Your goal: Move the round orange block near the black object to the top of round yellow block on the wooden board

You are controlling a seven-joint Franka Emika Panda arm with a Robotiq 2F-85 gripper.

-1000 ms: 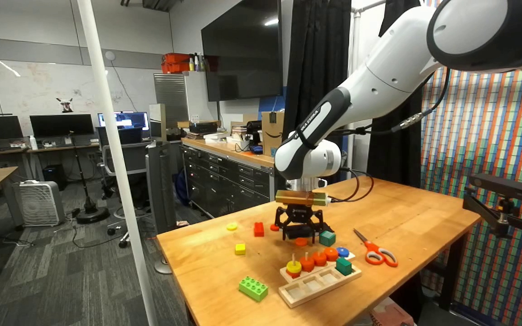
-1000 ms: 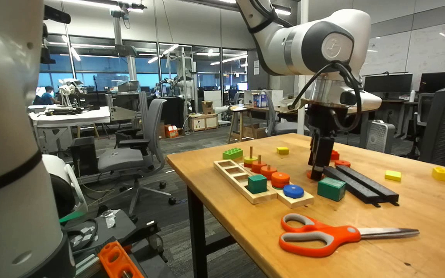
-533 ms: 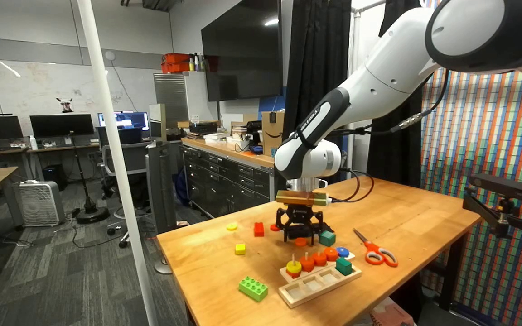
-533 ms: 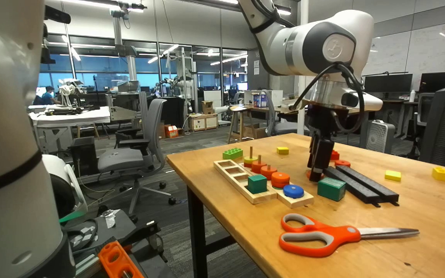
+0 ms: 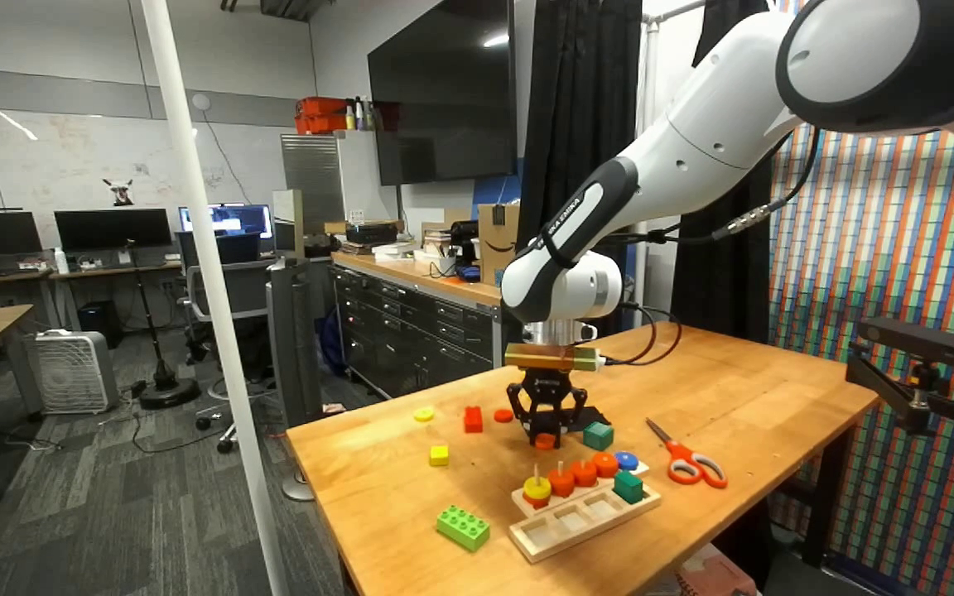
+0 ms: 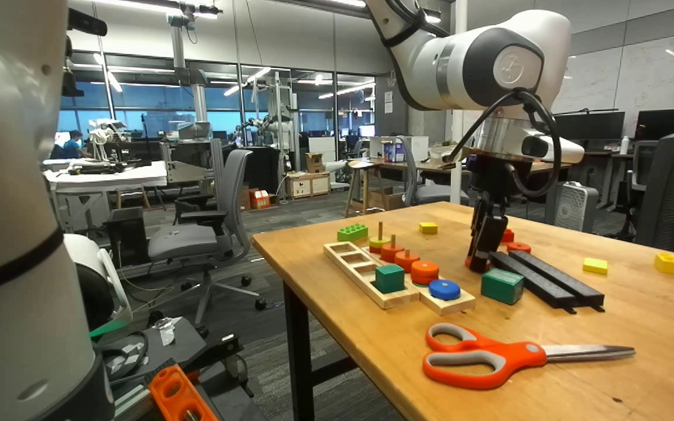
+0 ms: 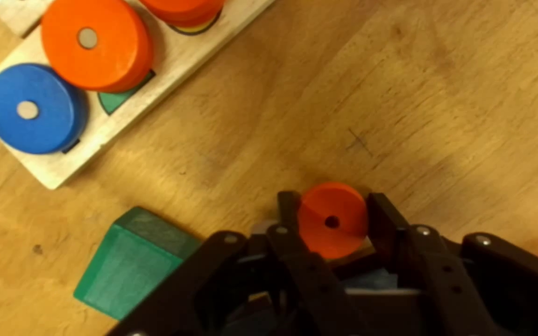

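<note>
Gripper (image 7: 332,207) in from table (image 6: 366,327) edge nearest scissors (image 6: 515,354), pinching round orange block (image 7: 320,226); round yellow block (image 5: 537,490) on peg of wooden board (image 6: 460,300), nearer that edge.

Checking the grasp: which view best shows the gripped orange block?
Wrist view: the block looks large, hole visible, between both fingers. In an exterior view the block is small; in an exterior view a finger hides most.

Gray carpet (image 5: 154,521), whiteboard wall (image 5: 46,153), black curtains (image 5: 585,91), office chair (image 6: 193,241), windows (image 6: 152,96)
</note>
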